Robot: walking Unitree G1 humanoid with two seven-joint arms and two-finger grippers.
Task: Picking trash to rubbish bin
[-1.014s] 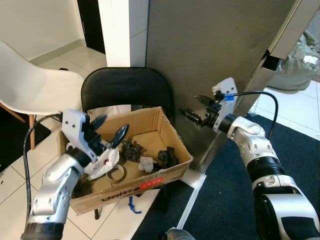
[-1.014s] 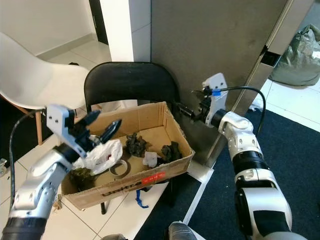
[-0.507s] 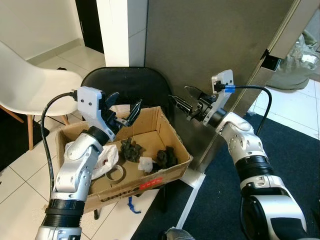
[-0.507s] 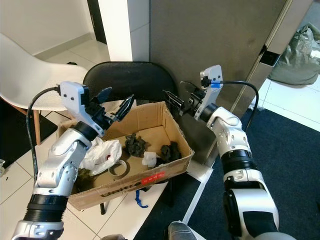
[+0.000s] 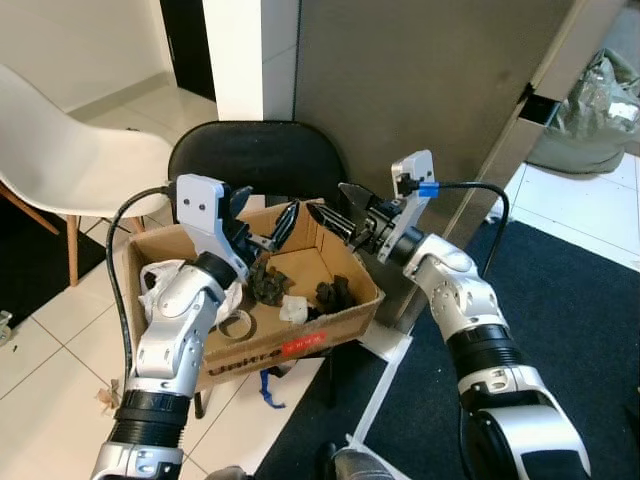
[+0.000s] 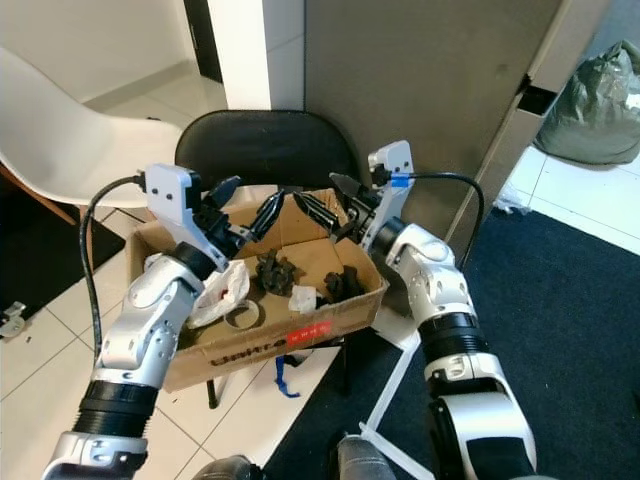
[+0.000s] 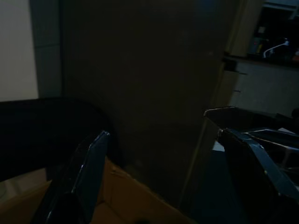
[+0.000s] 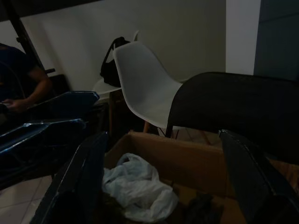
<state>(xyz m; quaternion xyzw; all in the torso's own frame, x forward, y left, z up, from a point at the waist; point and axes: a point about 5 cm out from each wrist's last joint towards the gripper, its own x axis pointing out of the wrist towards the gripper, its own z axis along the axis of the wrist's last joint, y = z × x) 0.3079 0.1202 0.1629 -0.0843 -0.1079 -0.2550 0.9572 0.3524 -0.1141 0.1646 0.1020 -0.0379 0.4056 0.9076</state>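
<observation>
Left eye view shows a cardboard box [image 5: 330, 325] resting on the seat of a black chair [image 5: 255, 165], in front of a dark grey panel [image 5: 420, 90]. Inside the box lie a crumpled white plastic bag [image 5: 165, 280] at its left end, a ring of tape [image 5: 237, 323], a small white scrap [image 5: 293, 309] and two dark crumpled lumps [image 5: 265, 283].

Both arms reach over the box. The left claw [image 5: 262, 222] hovers above the back rim with its black fingers spread apart, grasping nothing. The right claw [image 5: 342, 208] hangs above the box's far right corner, its fingers also parted and empty, tips pointing toward the left claw and near it.

A white shell chair [image 5: 60, 150] stands to the left on the tiled floor [image 5: 40, 400]. In the right wrist view a person's arm [image 8: 39, 88] shows beyond it.
</observation>
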